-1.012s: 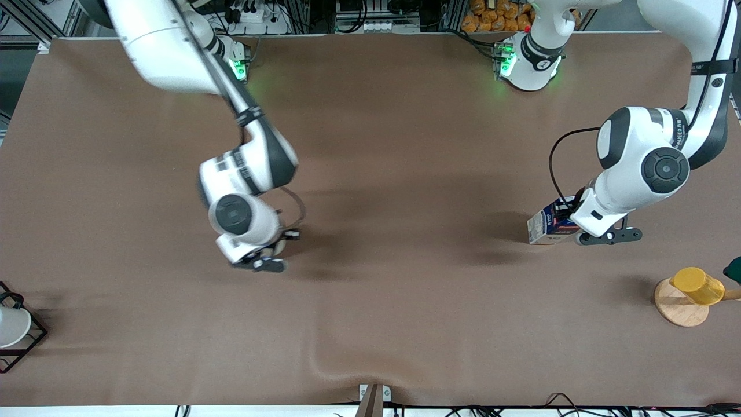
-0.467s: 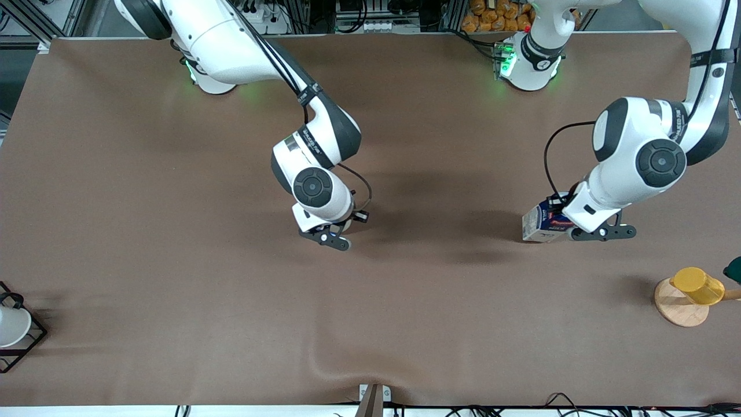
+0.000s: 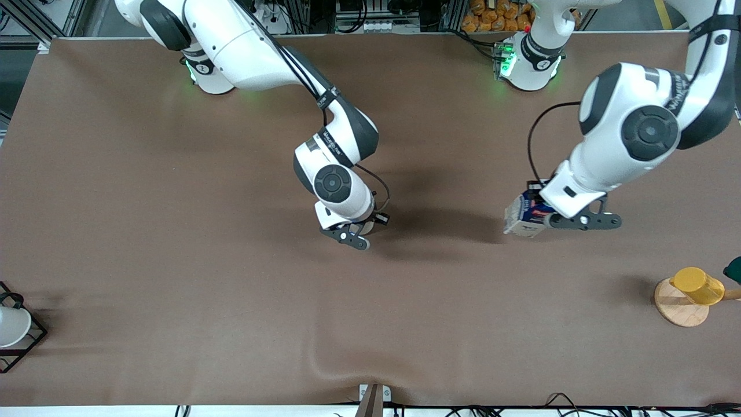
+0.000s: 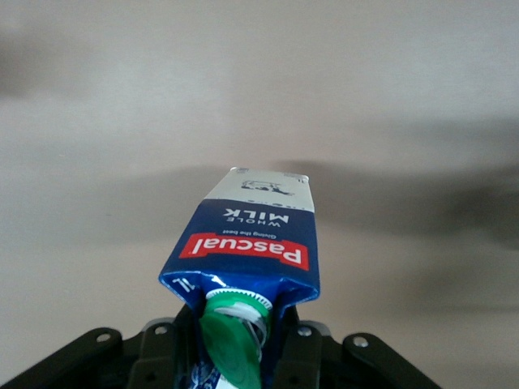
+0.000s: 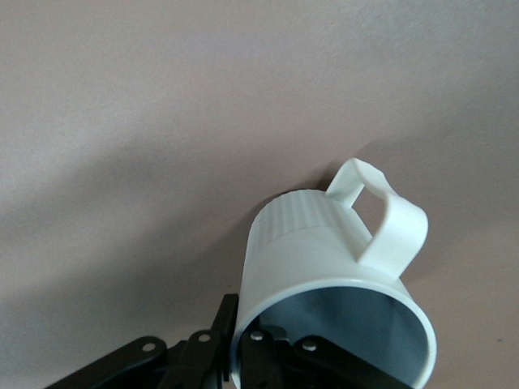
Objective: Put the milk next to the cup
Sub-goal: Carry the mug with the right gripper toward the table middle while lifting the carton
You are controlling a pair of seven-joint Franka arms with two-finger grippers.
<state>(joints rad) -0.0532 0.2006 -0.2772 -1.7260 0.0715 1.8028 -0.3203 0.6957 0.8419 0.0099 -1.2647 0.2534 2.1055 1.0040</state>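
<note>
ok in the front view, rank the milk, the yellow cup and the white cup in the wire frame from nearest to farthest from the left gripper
1. The milk: held in the left gripper, above the table.
2. The yellow cup: on a round wooden coaster at the left arm's end, nearer the camera.
3. The white cup: in its wire frame at the right arm's end.

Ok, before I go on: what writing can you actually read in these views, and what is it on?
"Pascual" in white on the red band of the milk, held in the left hand.
"WHOLE MILK" on the carton's dark-blue face.
A smaller line between those two: too small to read.
A small drawing and marks on the carton's whitish base: unreadable.
Lettering on the left arm's link in the front view: too blurred to read.
The cup in the right hand: no text.
</note>
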